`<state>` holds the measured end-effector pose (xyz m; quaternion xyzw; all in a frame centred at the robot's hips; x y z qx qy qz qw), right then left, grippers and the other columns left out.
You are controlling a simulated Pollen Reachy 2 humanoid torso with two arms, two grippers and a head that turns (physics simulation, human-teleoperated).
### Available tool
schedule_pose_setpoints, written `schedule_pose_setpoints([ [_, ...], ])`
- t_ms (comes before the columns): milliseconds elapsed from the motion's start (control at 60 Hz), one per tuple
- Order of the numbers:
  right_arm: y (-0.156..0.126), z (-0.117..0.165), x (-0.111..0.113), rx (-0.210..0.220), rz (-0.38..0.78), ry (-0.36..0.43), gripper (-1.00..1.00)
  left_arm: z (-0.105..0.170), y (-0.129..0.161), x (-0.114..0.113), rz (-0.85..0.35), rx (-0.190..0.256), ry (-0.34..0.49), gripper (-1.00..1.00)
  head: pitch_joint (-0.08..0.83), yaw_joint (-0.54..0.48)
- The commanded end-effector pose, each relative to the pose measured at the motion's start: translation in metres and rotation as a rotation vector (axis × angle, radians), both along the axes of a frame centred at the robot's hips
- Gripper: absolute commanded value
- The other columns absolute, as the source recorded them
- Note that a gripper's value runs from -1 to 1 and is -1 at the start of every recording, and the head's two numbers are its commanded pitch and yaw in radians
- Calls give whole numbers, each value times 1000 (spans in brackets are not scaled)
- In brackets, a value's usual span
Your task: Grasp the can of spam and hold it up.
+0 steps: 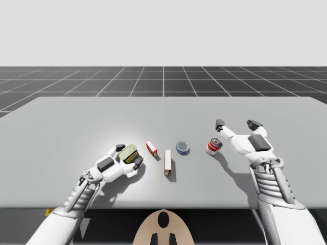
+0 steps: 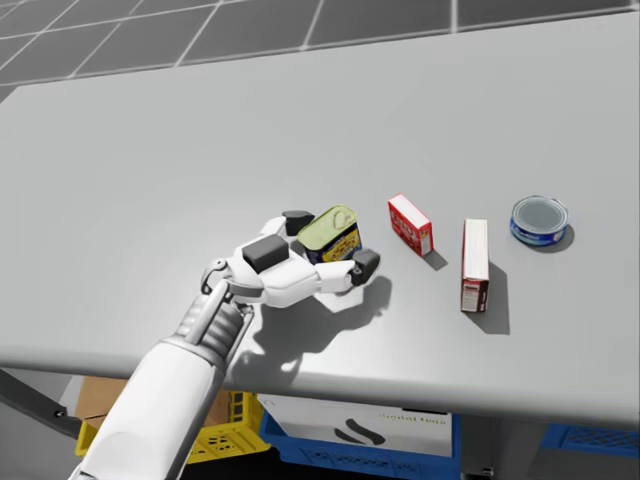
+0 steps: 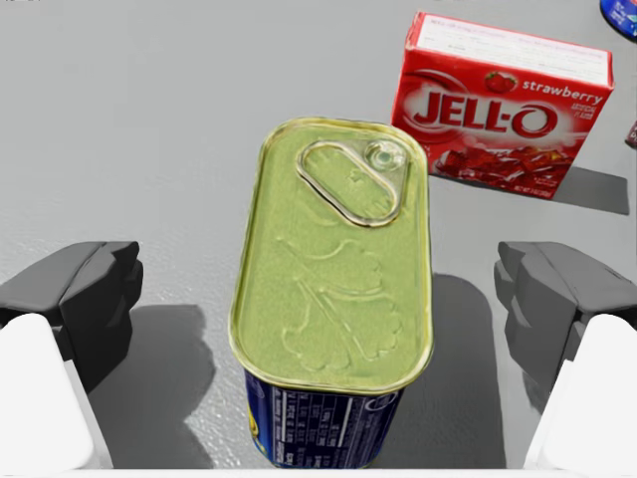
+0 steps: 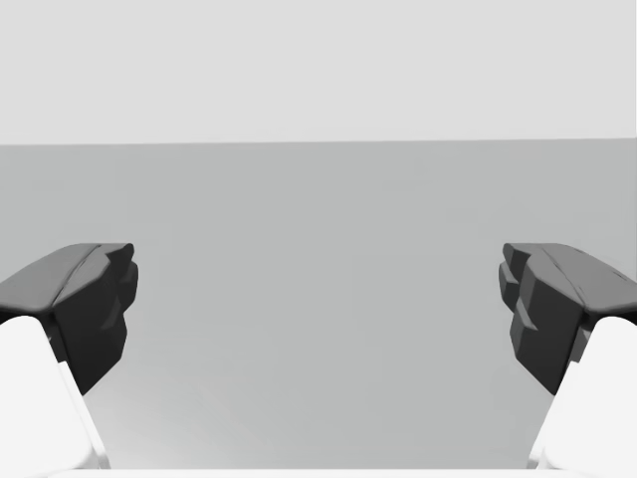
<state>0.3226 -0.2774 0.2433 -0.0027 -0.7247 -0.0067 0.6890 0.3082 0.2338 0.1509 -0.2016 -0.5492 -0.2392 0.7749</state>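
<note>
The spam can [image 1: 129, 152] is a blue rectangular tin with a gold-green pull-tab lid. It stands on the grey table [image 1: 76, 117] at the front left. My left gripper [image 1: 129, 154] is open around it, one finger on each side. In the left wrist view the can [image 3: 333, 269] sits between the fingers of the gripper [image 3: 320, 289], with a gap on both sides. The head view shows the can [image 2: 330, 233] inside the same gripper [image 2: 331, 240]. My right gripper [image 1: 236, 124] hovers open at the right, holding nothing, and its wrist view [image 4: 318, 289] looks across bare table.
A small red box [image 1: 151, 147] lies just right of the spam can, also ahead of the left gripper [image 3: 503, 105]. Further right are a tall white and red box [image 1: 167, 162], a flat blue can [image 1: 182, 147] and a red and white can [image 1: 214, 145] near my right hand.
</note>
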Motion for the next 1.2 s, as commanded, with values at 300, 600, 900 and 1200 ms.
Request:
schedule_pose_setpoints([
  [300, -1, 1, 0, 2, -2, -5, -1000, -6, -1, -8, 24, 47, -16, 1000, 605, 285],
  [600, -2, 0, 1, -11, 2, -1, -1000, -7, 0, -9, 30, 63, -11, 1000, 380, 295],
  [900, -3, 0, 2, -10, 0, -3, -1000, 17, 0, -11, 17, 83, -54, 1000, 336, 301],
  [1200, -7, 0, 1, -21, 36, -19, -1000, 98, 16, -3, 91, 92, -207, 1000, 336, 297],
])
